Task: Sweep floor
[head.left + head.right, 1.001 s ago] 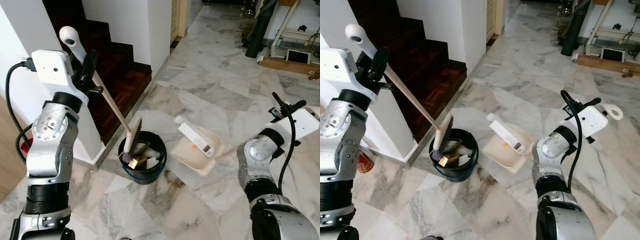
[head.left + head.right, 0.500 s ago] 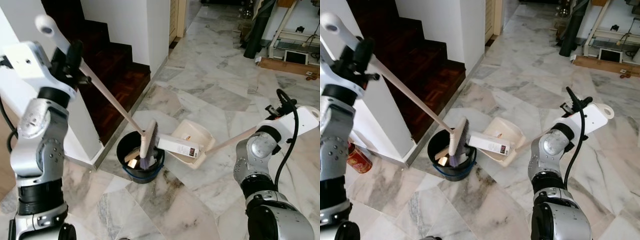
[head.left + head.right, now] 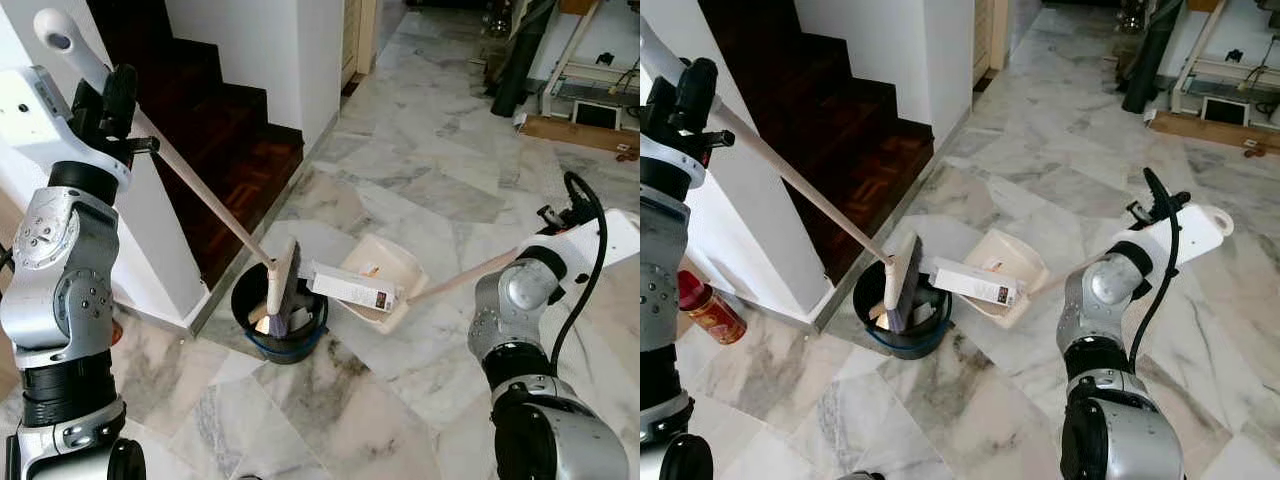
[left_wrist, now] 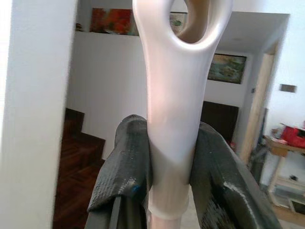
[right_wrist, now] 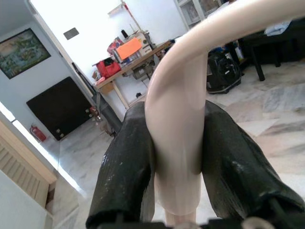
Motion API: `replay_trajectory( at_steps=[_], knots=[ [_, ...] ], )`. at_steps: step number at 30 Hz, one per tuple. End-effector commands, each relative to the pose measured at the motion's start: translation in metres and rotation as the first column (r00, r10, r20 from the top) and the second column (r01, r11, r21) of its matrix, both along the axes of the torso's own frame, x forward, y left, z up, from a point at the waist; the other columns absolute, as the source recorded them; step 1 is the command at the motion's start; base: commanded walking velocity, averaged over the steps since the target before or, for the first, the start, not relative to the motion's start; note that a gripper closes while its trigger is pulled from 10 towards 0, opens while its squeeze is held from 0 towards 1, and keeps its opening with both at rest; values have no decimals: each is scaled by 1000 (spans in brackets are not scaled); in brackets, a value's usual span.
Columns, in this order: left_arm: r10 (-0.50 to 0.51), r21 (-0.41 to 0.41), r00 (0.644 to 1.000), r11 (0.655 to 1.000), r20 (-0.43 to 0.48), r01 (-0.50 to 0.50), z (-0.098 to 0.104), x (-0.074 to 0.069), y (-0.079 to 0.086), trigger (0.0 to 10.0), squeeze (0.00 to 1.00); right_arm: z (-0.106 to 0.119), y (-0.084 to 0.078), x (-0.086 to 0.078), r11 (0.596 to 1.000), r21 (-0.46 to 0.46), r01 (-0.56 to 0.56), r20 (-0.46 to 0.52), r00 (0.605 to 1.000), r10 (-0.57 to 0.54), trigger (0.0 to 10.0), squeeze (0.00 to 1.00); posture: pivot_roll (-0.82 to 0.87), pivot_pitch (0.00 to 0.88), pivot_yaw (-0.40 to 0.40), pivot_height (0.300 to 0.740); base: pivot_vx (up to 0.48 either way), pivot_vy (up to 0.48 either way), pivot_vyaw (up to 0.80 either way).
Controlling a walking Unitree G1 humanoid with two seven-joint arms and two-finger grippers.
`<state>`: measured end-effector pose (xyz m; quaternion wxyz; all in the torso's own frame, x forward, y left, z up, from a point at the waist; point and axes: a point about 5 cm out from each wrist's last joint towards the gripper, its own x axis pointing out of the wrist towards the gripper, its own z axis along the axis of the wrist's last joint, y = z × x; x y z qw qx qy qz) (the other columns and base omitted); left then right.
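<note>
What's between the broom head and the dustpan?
A white carton, lying from the dustpan lip toward the broom head over the black bucket; clear in both eye views.

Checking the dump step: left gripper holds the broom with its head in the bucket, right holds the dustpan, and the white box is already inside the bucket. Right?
Not quite. The box is not in the bucket; the left eye view shows it lying across the dustpan lip, next to the broom head. The rest holds: left gripper grips the broom, right gripper the dustpan handle.

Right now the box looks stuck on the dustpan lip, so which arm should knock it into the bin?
Left: its gripper holds the broom, whose head hangs over the bin beside the box. The right gripper holds the dustpan.
</note>
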<state>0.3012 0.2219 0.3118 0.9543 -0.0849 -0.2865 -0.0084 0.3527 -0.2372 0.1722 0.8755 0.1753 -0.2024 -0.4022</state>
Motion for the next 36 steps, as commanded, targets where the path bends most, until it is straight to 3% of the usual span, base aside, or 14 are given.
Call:
replay_trajectory(
  at_steps=[1,5,12,25,33,36],
  knots=[
    [60,3,992,998,111,-61,19,-12,11,10000,0,39,-2,2,999,33,33,182,983,-39,10000,0,194,1,28,740,0,0,0],
    [48,-5,993,999,105,-48,17,-12,9,10000,0,41,-3,1,999,37,40,190,981,-46,10000,0,194,6,24,740,0,0,0],
    [-42,-1,998,999,53,42,4,-8,-9,10000,0,54,-10,0,998,20,57,216,974,-60,10000,0,181,15,20,740,0,0,0],
    [-81,-10,996,997,32,81,0,-4,-17,10000,0,37,-22,-12,994,3,109,157,982,-108,10000,0,170,23,34,740,0,0,0],
    [-76,3,997,997,33,76,1,-4,-17,10000,0,38,-22,-13,994,4,113,158,981,-112,10000,0,175,19,33,740,0,0,0],
    [1,17,998,1000,64,-2,6,-6,-9,10000,0,39,-18,-10,996,7,88,159,983,-88,10000,0,177,19,32,740,0,0,0]
  ],
)
